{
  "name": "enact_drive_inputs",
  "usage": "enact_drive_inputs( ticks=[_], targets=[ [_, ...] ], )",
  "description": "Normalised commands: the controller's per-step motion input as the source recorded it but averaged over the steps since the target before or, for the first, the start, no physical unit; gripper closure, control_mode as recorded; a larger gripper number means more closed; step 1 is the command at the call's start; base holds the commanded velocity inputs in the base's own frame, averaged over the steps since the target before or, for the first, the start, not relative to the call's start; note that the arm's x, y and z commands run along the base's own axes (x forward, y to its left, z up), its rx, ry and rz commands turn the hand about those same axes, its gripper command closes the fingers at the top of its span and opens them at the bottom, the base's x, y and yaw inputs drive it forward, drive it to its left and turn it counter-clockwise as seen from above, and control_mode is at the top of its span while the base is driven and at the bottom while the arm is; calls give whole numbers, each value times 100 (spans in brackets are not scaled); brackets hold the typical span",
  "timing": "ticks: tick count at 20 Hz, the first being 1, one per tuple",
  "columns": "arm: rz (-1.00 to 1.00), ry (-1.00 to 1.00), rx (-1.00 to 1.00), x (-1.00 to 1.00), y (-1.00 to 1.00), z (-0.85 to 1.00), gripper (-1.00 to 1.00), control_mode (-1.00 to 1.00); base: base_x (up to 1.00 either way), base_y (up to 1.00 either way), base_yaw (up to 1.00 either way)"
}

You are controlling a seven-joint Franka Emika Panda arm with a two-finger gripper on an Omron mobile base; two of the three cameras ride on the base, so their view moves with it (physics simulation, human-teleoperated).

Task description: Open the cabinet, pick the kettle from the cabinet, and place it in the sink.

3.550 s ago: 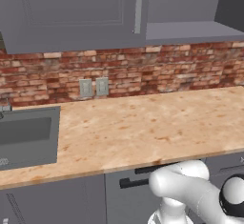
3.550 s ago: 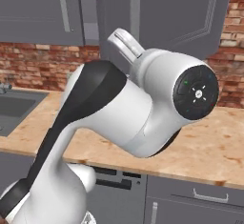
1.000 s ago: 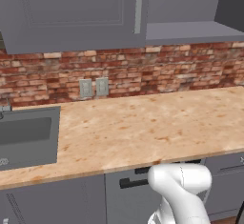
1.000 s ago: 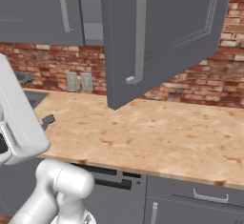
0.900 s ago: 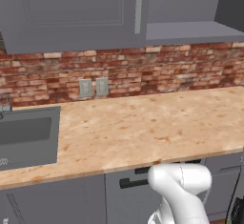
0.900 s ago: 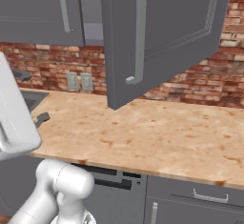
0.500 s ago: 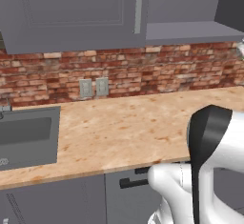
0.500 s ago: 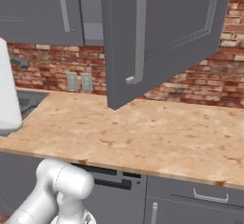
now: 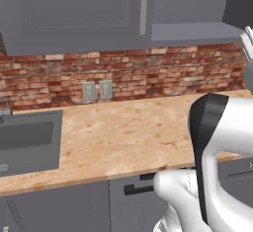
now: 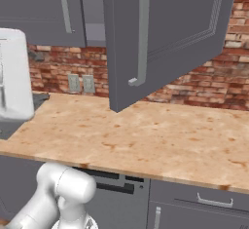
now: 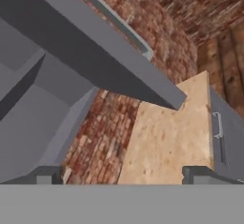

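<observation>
Our arm has swung up since before. From the left we see the sink (image 9: 27, 142) in the counter (image 9: 118, 137). From the right, one cabinet (image 10: 160, 33) door hangs open. Our gripper (image 11: 124, 174) is spread wide, holding nothing.

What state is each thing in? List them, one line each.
Right cabinet door: swung open.
Left cabinet door: shut.
Sink: nothing visible in it.
Gripper: open, holding nothing.
Drawer: shut.
</observation>
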Motion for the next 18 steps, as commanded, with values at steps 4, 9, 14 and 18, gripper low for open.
enact_drive_inputs(
  ticks=[4,9,14,18],
  targets=[
    [-16,-12,2,22,-18,-9,-100,-100,0,0,0],
    [-30,0,0,28,-21,-3,-100,-100,0,0,0],
    [-47,3,1,23,-14,0,-100,-100,0,0,0],
    [-45,6,8,14,-25,0,-100,-100,0,0,0]
  ],
)
